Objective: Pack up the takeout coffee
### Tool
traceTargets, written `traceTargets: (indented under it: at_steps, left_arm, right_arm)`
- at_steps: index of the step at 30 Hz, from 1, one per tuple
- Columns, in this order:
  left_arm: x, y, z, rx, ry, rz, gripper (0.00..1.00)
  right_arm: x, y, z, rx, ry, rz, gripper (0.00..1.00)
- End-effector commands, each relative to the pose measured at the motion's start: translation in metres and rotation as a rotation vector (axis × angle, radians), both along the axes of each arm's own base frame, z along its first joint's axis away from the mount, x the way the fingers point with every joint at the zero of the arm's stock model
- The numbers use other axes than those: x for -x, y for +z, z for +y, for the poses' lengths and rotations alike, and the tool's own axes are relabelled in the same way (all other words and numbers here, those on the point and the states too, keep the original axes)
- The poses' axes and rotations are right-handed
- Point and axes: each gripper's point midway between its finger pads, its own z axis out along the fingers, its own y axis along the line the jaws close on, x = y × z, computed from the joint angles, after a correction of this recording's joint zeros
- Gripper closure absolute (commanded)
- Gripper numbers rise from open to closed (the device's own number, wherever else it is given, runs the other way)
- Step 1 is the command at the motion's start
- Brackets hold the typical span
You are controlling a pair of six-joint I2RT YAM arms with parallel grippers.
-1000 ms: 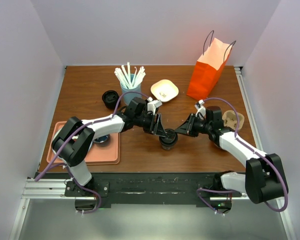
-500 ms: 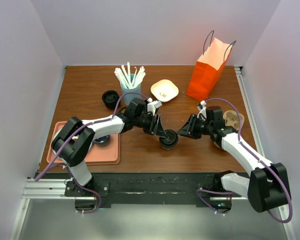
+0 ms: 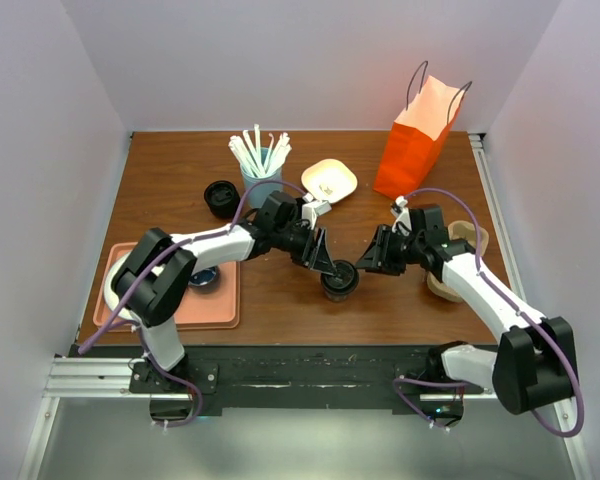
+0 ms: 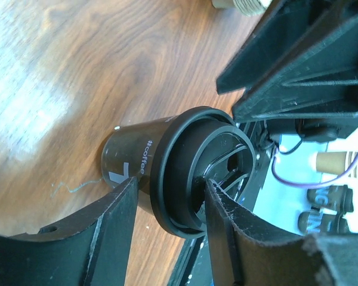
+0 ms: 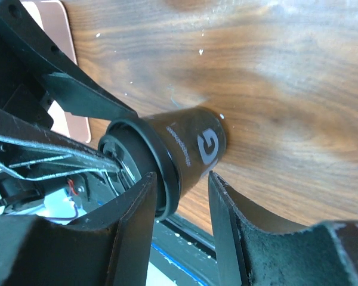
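The takeout coffee, a small black cup with a black lid, stands upright on the wooden table between both arms. My left gripper reaches it from the left with its jaws apart. In the left wrist view one finger lies over the lid and the other beside the cup wall. My right gripper meets the cup from the right, jaws apart. In the right wrist view its tips sit at the lid rim and the cup wall. The orange paper bag stands at the back right.
A light blue tumbler of white straws, a black round lid-like thing and a cream plate sit at the back. A pink tray with a dark blue mug lies front left. A cardboard cup carrier lies under the right arm.
My left gripper has barely moved. The right arm's elbow has swung outward while its gripper stays at the cup. The cup has barely moved.
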Motion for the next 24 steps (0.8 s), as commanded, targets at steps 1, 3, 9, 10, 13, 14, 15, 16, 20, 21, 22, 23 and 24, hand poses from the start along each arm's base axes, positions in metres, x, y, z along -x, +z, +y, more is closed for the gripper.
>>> traceTargets:
  at_steps: [1, 3, 9, 10, 13, 14, 15, 16, 20, 21, 22, 23, 24]
  left_arm:
    - [0.02, -0.09, 0.05, -0.304, -0.042, 0.075, 0.49]
    - [0.018, -0.089, 0.047, -0.287, -0.042, 0.075, 0.49]
    - [0.013, -0.089, 0.049, -0.311, -0.049, 0.04, 0.49]
    - [0.013, -0.089, 0.049, -0.313, -0.051, 0.037, 0.49]
    - [0.013, -0.091, 0.05, -0.321, -0.049, 0.045, 0.49]
    - [0.013, -0.091, 0.051, -0.324, -0.048, 0.044, 0.49]
    - [0.012, -0.093, 0.051, -0.334, -0.045, 0.043, 0.49]
    - [0.012, -0.093, 0.052, -0.339, -0.047, 0.042, 0.49]
    - [0.01, -0.096, 0.052, -0.352, -0.045, 0.045, 0.49]
    - [0.009, -0.097, 0.054, -0.359, -0.041, 0.046, 0.49]
    - [0.009, -0.097, 0.054, -0.363, -0.04, 0.048, 0.49]
    - [0.01, -0.098, 0.054, -0.365, -0.04, 0.048, 0.49]
    - [0.008, -0.098, 0.056, -0.373, -0.034, 0.042, 0.49]
  right_arm:
    - [-0.017, 0.019, -0.002, 0.035, 0.031, -0.075, 0.57]
    - [-0.018, 0.02, -0.002, 0.039, 0.031, -0.074, 0.58]
    - [-0.015, 0.014, 0.003, 0.015, 0.068, -0.064, 0.61]
    - [-0.014, 0.013, 0.005, 0.002, 0.08, -0.067, 0.61]
    - [-0.008, 0.008, 0.015, -0.053, 0.129, -0.046, 0.6]
    - [-0.005, 0.008, 0.018, -0.079, 0.151, -0.041, 0.61]
    - [-0.001, 0.004, 0.02, -0.094, 0.161, -0.026, 0.6]
    - [-0.002, 0.005, 0.024, -0.118, 0.177, -0.04, 0.6]
    - [0.005, -0.01, 0.024, -0.121, 0.185, 0.001, 0.63]
    - [0.007, -0.018, 0.021, -0.106, 0.17, 0.018, 0.67]
    - [0.009, -0.022, 0.019, -0.097, 0.159, 0.031, 0.68]
    - [0.013, -0.03, 0.016, -0.081, 0.143, 0.056, 0.7]
    - [0.016, -0.035, 0.014, -0.071, 0.133, 0.077, 0.72]
